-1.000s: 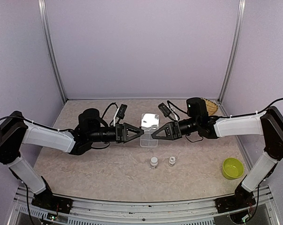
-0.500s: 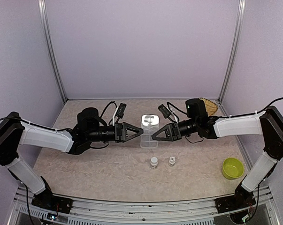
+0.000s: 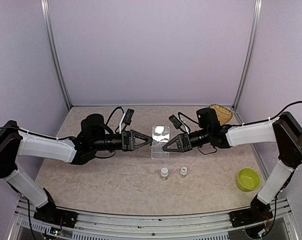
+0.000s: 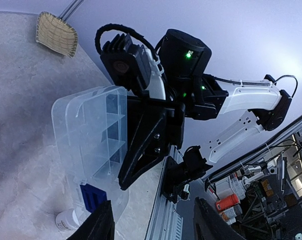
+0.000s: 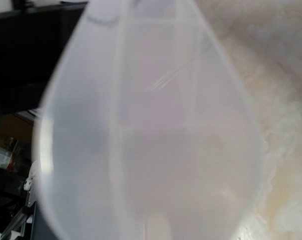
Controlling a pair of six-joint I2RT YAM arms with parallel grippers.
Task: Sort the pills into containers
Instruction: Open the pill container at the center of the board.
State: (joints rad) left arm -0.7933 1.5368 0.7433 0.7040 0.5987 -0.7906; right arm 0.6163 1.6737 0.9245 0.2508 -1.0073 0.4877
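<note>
Right gripper (image 3: 165, 145) is closed, seemingly pinching the raised compartment box; left gripper (image 3: 149, 140) gapes empty. Box should feel light, slippery, bendy: hold its edge.

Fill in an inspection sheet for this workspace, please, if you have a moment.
Surface: beige marbled tabletop.
Job's things: flat clear plastic compartment box, raised; pills not discernible.
Clutter: two small white bottles, lime-green round bowl, woven straw basket.
Grippers: left gripper open beside the box; right gripper shut against it, grip unconfirmed.
Cables: black cables looped at both wrists.
Surroundings: lilac walls, metal frame posts.
</note>
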